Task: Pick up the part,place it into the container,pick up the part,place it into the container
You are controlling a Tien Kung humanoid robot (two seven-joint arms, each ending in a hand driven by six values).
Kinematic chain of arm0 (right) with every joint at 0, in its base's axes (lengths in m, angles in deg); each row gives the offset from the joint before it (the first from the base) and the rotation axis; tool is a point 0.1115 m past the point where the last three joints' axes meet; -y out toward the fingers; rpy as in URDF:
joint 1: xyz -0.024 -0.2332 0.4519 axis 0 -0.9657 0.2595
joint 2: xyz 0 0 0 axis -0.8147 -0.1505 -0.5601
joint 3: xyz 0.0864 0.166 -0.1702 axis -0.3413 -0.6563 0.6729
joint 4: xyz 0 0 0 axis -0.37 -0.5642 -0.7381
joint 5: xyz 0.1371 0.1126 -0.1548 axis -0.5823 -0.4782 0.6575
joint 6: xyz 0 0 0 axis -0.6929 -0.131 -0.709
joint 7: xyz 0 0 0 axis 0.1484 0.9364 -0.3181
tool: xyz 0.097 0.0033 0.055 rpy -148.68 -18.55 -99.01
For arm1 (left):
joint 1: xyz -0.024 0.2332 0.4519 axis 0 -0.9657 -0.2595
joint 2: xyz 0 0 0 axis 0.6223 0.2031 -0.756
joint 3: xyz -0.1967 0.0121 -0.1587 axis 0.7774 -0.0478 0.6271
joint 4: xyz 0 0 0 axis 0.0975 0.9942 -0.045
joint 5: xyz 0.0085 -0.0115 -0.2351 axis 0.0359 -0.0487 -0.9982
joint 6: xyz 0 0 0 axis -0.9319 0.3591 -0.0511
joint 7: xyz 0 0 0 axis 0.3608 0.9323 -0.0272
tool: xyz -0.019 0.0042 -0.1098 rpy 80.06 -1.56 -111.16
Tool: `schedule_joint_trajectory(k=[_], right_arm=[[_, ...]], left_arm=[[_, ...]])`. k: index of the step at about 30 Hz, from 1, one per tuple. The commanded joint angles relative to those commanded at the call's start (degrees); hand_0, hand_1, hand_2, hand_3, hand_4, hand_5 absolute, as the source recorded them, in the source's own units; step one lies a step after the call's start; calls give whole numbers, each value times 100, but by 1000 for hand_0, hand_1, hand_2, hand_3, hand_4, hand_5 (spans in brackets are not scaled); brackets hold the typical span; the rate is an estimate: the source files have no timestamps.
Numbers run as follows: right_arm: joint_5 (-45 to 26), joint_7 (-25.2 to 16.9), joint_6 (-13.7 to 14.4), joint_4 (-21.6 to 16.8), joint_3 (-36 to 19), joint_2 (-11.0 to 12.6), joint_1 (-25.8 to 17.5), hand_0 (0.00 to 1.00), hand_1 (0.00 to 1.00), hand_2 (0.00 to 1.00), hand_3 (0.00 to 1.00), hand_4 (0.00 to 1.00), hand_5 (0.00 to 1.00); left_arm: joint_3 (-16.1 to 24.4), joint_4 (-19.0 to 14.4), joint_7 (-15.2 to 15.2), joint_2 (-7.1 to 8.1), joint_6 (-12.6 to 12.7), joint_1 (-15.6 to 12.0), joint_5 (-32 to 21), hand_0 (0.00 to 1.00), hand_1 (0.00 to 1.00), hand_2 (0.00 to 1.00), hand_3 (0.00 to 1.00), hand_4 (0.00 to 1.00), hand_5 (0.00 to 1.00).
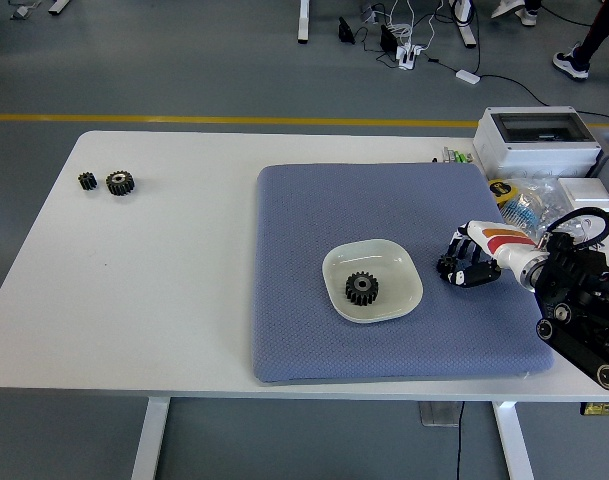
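Two small gears (109, 182) lie at the desk's (164, 290) ten o'clock. On the blue mat (314, 200), a white dish (394, 265) holds one black gear (361, 288). At the dish's three o'clock, the right robot hand (464, 268) has its fingers curled around a small dark gear (447, 266) on the mat.

A white surface (184, 300) carries a blue mat (314, 200) beneath the fingers (464, 262), two small gears (109, 182) far left of them, and a grey box (536, 140) beyond.
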Motion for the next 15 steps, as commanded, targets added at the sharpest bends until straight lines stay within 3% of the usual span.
schedule_joint_trajectory(k=[11, 12, 15], right_arm=[[-56, -109, 110, -24, 101, -14, -35, 142, 324, 430, 491, 754, 295], [-51, -108, 114, -27, 102, -14, -37, 128, 291, 405, 469, 840, 227], [-29, -105, 133, -40, 81, -4, -36, 128, 291, 405, 469, 840, 227]], left_arm=[[5, 0, -7, 0, -5, 5, 22, 676, 648, 672, 572, 671, 626], [2, 0, -5, 0, -5, 7, 21, 676, 648, 673, 571, 673, 632], [-5, 0, -5, 0, -5, 7, 20, 676, 648, 673, 571, 673, 632]])
